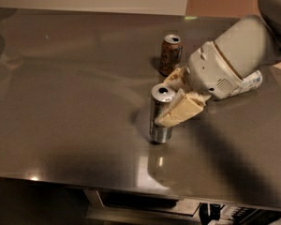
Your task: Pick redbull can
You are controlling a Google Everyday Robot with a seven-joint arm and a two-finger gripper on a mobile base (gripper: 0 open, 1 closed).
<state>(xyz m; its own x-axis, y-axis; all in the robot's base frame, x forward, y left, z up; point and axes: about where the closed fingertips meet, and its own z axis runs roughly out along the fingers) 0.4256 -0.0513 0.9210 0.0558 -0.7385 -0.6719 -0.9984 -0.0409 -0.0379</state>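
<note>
The redbull can is near the middle of the grey table. It is tall and thin, with a shiny silver top. The gripper is right at the can, and its two pale fingers are closed on it, one on each side. The near finger lies across the front of the can and hides part of its side. The far finger is behind the can, and only a bit of it shows. I cannot tell if the bottom of the can touches the table or not.

The big white arm comes in from the right. Its top part is cut off at the corner of the view.

A shorter brown can stands behind the gripper, a little farther back on the table. It does not touch the redbull can.

A clear bottle peeks out from under the arm on the right. Most of it is hidden, so only its end shows.

Below the front edge of the table it is dark, and the things there are hard to make out.
</note>
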